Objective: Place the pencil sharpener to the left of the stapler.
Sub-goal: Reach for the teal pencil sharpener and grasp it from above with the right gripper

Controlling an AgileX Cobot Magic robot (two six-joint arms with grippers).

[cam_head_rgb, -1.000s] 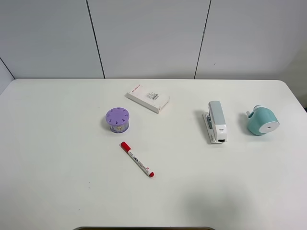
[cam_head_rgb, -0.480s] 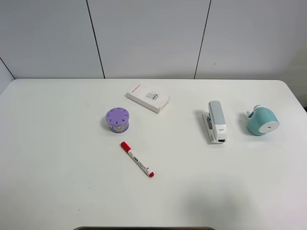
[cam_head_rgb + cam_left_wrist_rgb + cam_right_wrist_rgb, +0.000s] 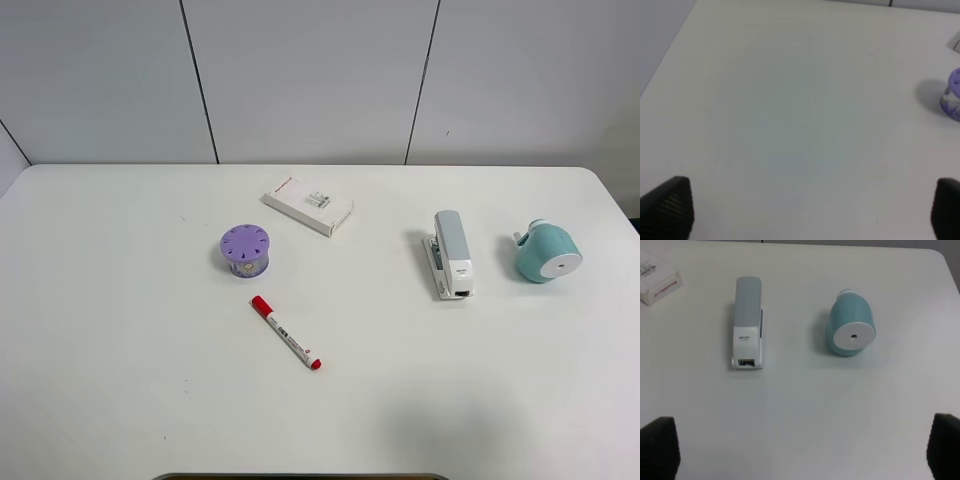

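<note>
The mint-teal pencil sharpener (image 3: 546,252) (image 3: 851,329) lies on the white table at the right, its white round face toward the front. The grey-and-white stapler (image 3: 451,254) (image 3: 748,329) lies just left of it, lengthwise front to back. Neither arm shows in the exterior view. My right gripper (image 3: 800,450) is open, its dark fingertips (image 3: 660,447) wide apart, short of both objects. Over bare table at the left, my left gripper (image 3: 810,210) is open with nothing between its fingertips (image 3: 667,207).
A purple round holed container (image 3: 245,249) (image 3: 952,95) stands left of centre. In front of it lies a red-capped marker (image 3: 286,333). A flat white box (image 3: 308,205) (image 3: 657,280) lies behind the middle. The table's right edge (image 3: 615,200) runs close to the sharpener.
</note>
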